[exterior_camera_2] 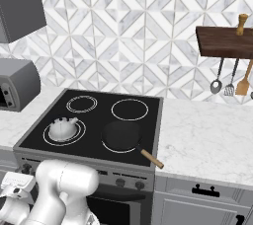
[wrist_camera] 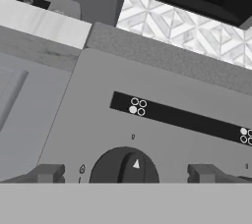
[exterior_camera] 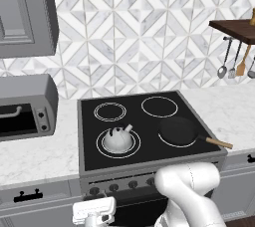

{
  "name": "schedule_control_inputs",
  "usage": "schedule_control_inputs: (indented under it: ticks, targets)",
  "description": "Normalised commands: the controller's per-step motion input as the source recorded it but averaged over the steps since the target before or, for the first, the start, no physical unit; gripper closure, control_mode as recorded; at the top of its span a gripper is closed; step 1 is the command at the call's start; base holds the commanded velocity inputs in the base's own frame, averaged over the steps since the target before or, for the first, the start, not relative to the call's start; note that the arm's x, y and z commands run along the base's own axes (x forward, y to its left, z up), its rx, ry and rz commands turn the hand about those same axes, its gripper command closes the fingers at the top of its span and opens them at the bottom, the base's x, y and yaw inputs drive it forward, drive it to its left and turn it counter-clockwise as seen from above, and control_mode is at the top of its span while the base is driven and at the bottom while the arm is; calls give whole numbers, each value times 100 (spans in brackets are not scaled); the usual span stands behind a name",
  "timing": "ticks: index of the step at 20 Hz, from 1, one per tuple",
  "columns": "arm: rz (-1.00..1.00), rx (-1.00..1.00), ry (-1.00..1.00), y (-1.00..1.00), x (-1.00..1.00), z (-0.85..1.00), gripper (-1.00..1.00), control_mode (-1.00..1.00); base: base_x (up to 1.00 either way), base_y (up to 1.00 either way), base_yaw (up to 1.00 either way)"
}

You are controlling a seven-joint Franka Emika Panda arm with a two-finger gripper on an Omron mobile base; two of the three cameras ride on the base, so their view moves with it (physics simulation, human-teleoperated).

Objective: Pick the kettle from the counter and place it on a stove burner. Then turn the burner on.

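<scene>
Kettle is seated on the large double-ring stove burner, front left of the cooktop. Gripper is held spread apart at the stove front, fingers flanking a dark knob, not touching. Frying pan sits front right.

Kettle on stove burner, left of frying pan.

The kettle and frying pan sit on the black cooktop.
</scene>
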Motion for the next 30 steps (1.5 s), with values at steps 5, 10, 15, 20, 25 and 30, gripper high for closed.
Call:
schedule_control_inputs:
  ticks: [5,10,15,20,25,30]
  targets:
    - [0,0,0,0,0,0,-100,-100,0,0,0]
    - [0,0,0,0,0,0,100,-100,0,0,0]
    - [0,-1,0,0,3,0,100,-100,0,0,0]
    - [1,-28,1,14,14,-5,100,-100,0,0,0]
    - [2,-42,8,24,17,-16,100,-100,0,0,0]
    - [2,-45,14,31,21,-18,100,-100,0,0,0]
